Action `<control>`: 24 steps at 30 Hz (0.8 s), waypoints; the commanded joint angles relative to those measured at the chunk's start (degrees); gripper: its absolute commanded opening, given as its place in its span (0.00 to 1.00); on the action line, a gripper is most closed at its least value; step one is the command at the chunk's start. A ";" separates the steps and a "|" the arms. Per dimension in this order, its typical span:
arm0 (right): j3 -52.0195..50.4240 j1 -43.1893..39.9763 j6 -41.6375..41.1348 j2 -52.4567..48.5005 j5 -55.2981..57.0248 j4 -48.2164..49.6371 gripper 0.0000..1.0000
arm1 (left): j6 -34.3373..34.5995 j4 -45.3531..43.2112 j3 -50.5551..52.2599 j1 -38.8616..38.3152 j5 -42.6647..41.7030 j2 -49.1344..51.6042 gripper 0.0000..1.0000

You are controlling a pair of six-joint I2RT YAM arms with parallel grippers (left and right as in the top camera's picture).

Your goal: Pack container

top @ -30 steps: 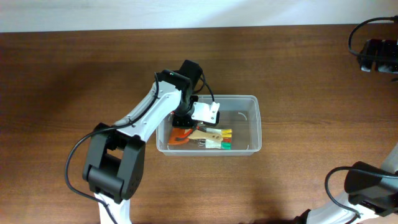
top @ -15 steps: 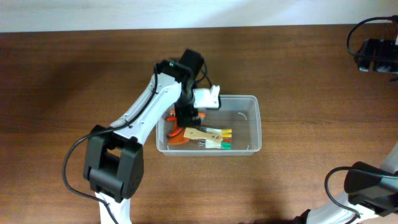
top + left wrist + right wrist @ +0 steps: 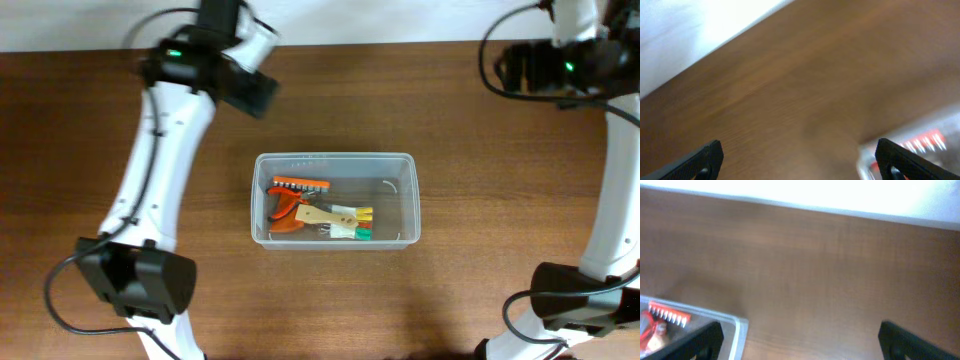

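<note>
The container [image 3: 411, 200], a clear rectangular tub, stands at the table's middle. In it lie an orange bit rack [image 3: 300, 184], an orange-handled tool [image 3: 284, 217], a wooden-handled tool [image 3: 328, 214] and small yellow and green pieces [image 3: 361, 225]. My left gripper [image 3: 800, 160] is open and empty, raised over bare wood behind and left of the tub; the tub's rim [image 3: 864, 156] and the rack [image 3: 928, 140] show blurred at its right finger. My right gripper [image 3: 801, 341] is also open and empty, up at the back right, with the tub's corner [image 3: 736, 326] by its left finger.
The left arm [image 3: 165, 150] stretches high along the table's left side. The right arm [image 3: 615, 170] rises along the right edge. A white wall [image 3: 840, 192] borders the table's far edge. Brown wood surrounds the tub on all sides.
My left gripper has opened, lifted out of the tub and swung to the back left; the orange bit rack now lies in the tub. The right arm has swung left, further into view at back right.
</note>
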State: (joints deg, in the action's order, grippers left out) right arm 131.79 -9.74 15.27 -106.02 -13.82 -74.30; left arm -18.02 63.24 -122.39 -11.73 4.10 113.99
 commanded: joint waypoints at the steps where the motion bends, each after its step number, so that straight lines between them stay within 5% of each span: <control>1: 0.00 2.08 -0.11 -0.72 -1.18 7.17 0.99 | 9.42 -4.48 -0.68 3.19 1.31 -1.29 0.99; 6: 0.00 4.87 -0.07 -1.86 0.26 18.40 0.99 | 9.75 -9.68 -0.68 6.91 1.79 -1.31 1.00; 16: -2.84 2.62 -0.55 -1.01 7.02 10.21 0.99 | 11.13 -1.05 5.20 8.24 1.55 -5.42 0.96; 24: -32.83 -1.01 -0.74 11.08 6.67 22.01 0.99 | 11.43 -11.19 33.99 10.16 1.49 -22.14 0.99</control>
State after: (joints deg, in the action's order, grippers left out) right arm 107.61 -10.31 14.98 -100.71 -7.77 -54.43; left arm -7.46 53.89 -96.47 -2.79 5.39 98.32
